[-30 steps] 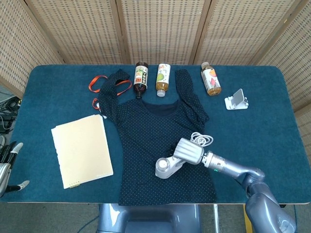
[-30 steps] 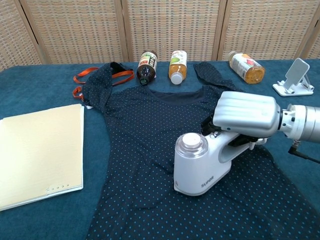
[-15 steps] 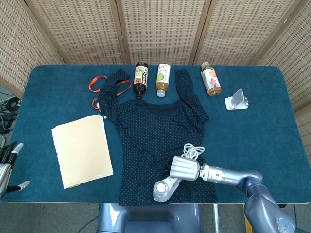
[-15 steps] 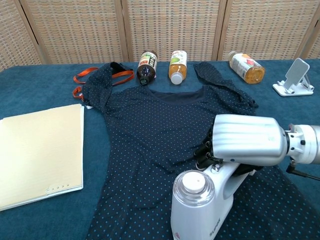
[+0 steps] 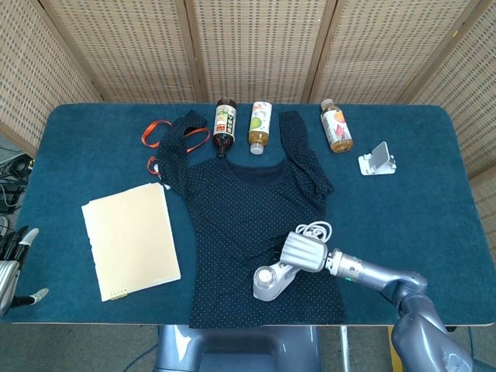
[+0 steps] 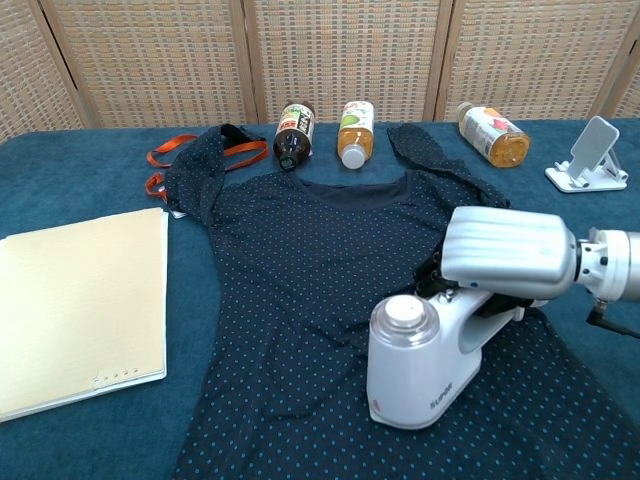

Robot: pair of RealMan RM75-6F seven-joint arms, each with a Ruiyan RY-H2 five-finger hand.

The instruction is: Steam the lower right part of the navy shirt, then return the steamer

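Item: white garment steamer [image 6: 425,365], its handle wrapped by my right hand [image 6: 508,256] fingers, head pressed beneath them onto the navy shirt [image 6: 320,270] lower right panel for steaming; my left hand [image 5: 14,267], fingers apart, holds nothing.

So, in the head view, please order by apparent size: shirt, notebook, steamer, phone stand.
1. shirt
2. notebook
3. steamer, partly hidden under the right hand
4. phone stand
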